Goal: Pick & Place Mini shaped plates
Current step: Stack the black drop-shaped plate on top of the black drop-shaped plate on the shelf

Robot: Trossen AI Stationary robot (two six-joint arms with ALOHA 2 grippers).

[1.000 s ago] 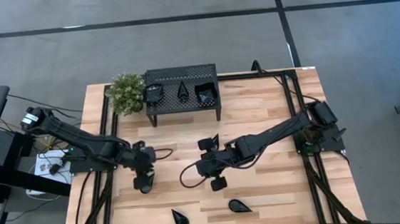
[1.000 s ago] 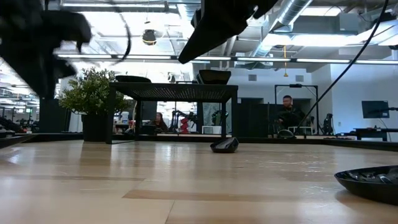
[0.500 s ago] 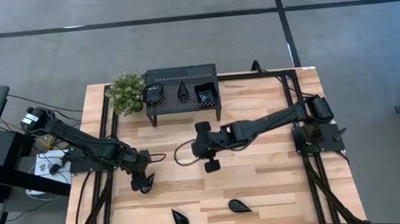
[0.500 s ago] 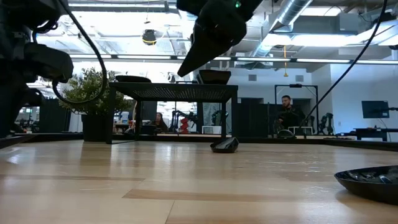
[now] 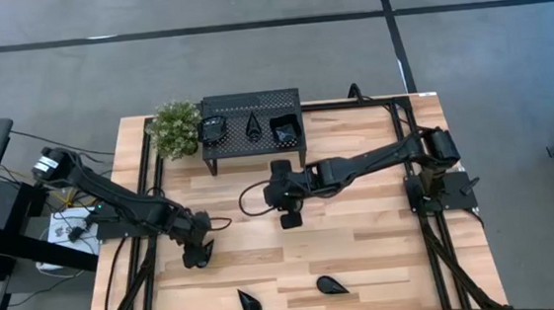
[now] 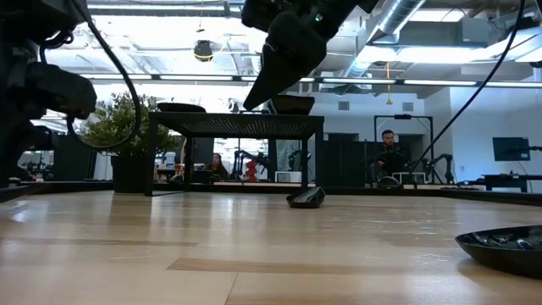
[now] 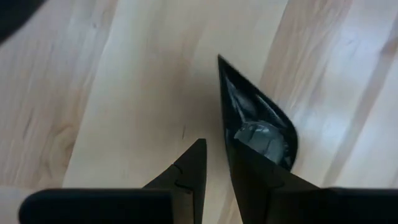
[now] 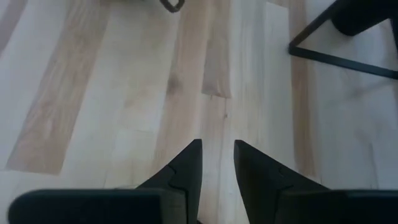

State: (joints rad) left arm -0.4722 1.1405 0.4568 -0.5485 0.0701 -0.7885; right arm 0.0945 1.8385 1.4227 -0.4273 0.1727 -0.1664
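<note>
- Lying on the table (image 5: 364,257) toward 8 o'clock from its middle, one teardrop plate (image 7: 261,121) sat right under the left gripper (image 7: 216,144), its point aimed away from the wrist.
- It looked glossy, hard and thin-walled, so I judged it light, slippery and likely to chip; the raised rim beside the pointed end seemed the best place to pinch.
- Whether the left gripper had already taken hold of that rim, I could not tell; from above, the arm hid part of the plate.
- Two more teardrop plates (image 5: 249,302) (image 5: 333,284) lay apart near the 6 o'clock edge.
- Three plates (image 5: 214,130) (image 5: 254,127) (image 5: 284,128) rested on the black rack (image 5: 250,106) at 12 o'clock, with a potted plant (image 5: 175,128) just beside it toward 9 o'clock.
- Near the table's middle, just on the 6 o'clock side of the rack, the right gripper (image 8: 217,144) hung with its fingers a narrow gap apart and nothing between them.
- Nothing lay beneath the right gripper.
</note>
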